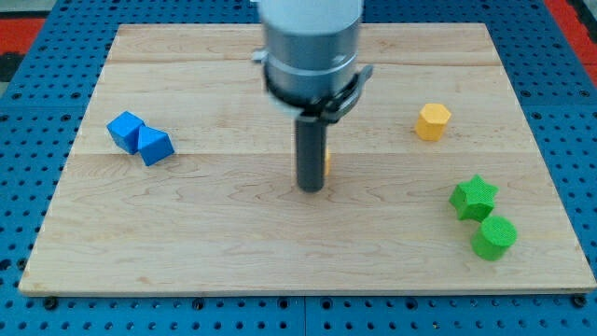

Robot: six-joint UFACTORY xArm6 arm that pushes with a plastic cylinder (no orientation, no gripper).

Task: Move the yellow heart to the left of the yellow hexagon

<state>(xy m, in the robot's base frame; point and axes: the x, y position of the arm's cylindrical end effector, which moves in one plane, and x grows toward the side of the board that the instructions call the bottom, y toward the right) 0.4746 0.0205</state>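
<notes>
Rod's tip touches table; yellow heart mostly hidden just behind its right side; end effector state indeterminable.

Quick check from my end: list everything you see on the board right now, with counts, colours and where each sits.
blue blocks: two touching, shape unclear, view's left.
yellow hexagon: one, yellow, view's right, upper half.
green star: one, green, view's right, lower half.
green cylinder: one, green, just below the star, close beside it.
yellow heart: one, only a yellow sliver shows behind the rod, board's middle; shape cannot be made out.
wooden board: one, light wood, on a blue pegboard.
my tip: one dark rod, board's middle, against the yellow sliver's left.
</notes>
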